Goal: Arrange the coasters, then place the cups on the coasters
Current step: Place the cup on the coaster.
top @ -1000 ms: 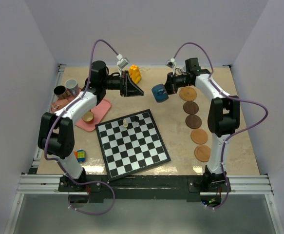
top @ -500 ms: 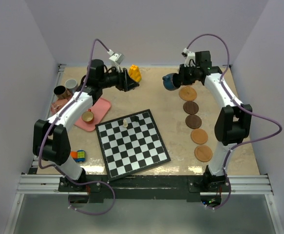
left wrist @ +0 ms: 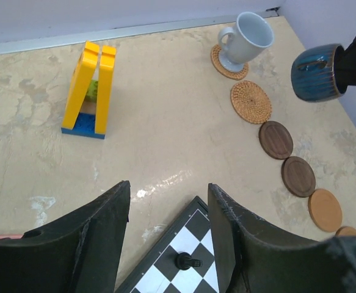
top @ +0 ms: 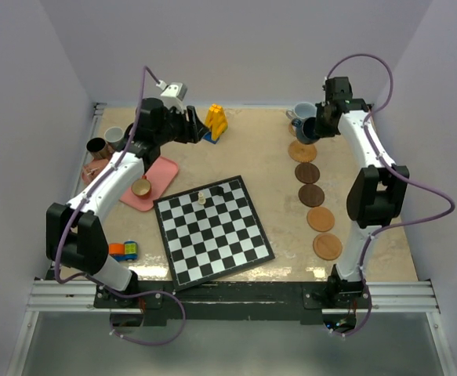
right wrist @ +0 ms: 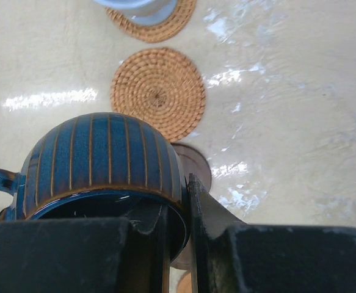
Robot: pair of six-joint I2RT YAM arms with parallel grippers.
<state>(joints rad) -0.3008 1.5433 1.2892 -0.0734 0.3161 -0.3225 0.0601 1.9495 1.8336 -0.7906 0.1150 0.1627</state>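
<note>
My right gripper (top: 316, 128) is shut on the rim of the dark teal cup (right wrist: 98, 163), one finger inside it and one outside. The cup hangs over the row of coasters, near a bare woven tan coaster (right wrist: 157, 93). Behind it, a pale cup (left wrist: 251, 36) stands on the first woven coaster (left wrist: 229, 61). Two dark coasters (top: 307, 172) and two tan ones (top: 320, 218) continue the row. My left gripper (left wrist: 168, 190) is open and empty at the back left. A black cup (top: 96, 146) and a grey cup (top: 115, 137) stand at the far left. A tan cup (top: 141, 187) sits on the pink tray (top: 161, 171).
A chessboard (top: 212, 231) lies tilted in the middle with a pale piece (top: 201, 196) on it. A yellow brick tower (top: 215, 122) stands at the back centre. A small coloured toy (top: 125, 250) lies at the front left. Walls close in on three sides.
My right arm has carried the teal cup from near the back centre to the back right, beside the pale cup. My left gripper has opened and pulled back to the left.
</note>
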